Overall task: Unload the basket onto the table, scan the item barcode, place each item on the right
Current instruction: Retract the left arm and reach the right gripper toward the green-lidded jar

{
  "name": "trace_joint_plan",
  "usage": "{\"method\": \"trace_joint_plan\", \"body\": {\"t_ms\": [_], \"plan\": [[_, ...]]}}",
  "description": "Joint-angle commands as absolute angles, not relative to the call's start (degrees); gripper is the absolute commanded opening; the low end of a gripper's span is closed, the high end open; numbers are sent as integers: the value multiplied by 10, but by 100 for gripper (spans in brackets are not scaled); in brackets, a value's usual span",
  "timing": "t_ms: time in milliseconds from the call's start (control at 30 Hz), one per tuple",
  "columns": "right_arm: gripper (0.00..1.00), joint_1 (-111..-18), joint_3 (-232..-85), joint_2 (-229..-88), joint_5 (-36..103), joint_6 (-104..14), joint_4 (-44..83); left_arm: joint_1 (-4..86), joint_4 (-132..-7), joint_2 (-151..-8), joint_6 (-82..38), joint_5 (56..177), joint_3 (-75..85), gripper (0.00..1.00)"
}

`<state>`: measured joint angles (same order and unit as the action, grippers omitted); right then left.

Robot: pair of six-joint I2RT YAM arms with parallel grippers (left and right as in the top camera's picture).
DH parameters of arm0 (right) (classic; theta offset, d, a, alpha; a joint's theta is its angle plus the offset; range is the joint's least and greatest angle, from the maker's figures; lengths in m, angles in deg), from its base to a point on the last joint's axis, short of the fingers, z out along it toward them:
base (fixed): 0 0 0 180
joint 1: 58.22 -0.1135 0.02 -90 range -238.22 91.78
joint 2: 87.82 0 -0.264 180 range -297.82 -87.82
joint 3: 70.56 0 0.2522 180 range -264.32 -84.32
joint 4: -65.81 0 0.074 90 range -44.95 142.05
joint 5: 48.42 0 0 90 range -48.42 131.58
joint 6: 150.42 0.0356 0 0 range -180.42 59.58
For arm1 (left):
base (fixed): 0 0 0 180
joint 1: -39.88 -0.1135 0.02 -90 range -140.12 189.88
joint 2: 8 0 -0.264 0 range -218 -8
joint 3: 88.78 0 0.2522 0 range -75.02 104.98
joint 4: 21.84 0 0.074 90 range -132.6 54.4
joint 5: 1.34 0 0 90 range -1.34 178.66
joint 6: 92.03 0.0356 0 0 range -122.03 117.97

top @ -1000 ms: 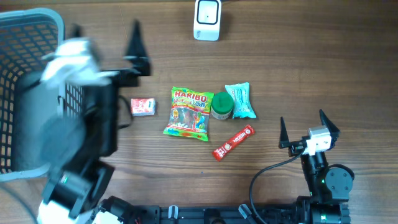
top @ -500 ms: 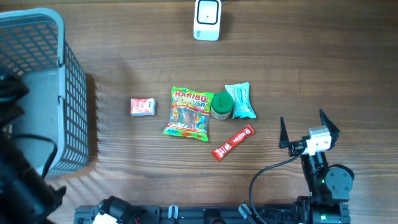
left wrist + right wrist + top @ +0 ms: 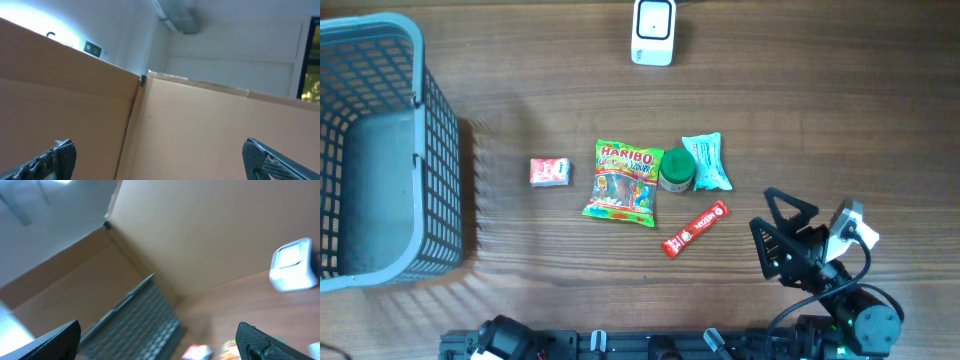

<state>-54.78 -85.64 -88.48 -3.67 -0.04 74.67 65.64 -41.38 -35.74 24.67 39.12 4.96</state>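
We see the overhead view evenly lit and sharp; the basket (image 3: 440,160) throws a soft striped shadow rightward. Our right wrist view is motion-blurred; the left wrist view glows top-left.

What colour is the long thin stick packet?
The stick packet is red, best seen in the overhead view.

Scanner (image 3: 653,31): white, set at the far edge.
Haribo bag (image 3: 623,181): laid flat, centre.
Green-lidded jar (image 3: 676,168): stood between bag and teal packet (image 3: 705,162).
Red bar (image 3: 695,228): laid diagonally.
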Motion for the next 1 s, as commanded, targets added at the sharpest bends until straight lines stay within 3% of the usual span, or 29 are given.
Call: {"method": "trace_joint_plan", "body": {"t_ms": [0,100,300,467,567,667,833,967], "plan": [[100,-549,-901,-901,-75,-13,652,655,-425,-393,247,402,47,100],[100,-549,-960,-960,-71,-102,580,655,-428,-400,247,402,47,100],[99,-550,-1195,-1245,-65,-266,492,655,-452,-400,247,402,47,100],[99,-587,-1534,-1504,79,-414,165,655,-494,-399,245,407,47,100],[100,-649,-1718,-1617,245,-397,-7,645,-495,-395,245,416,45,100],[100,-709,-1846,-1705,299,-372,-109,594,-516,-375,225,451,32,100],[100,-749,-1869,-1747,224,-311,-116,465,-609,-303,133,608,9,100],[100,-754,-1869,-1771,242,-298,-107,418,-649,-250,75,683,9,100]]}}
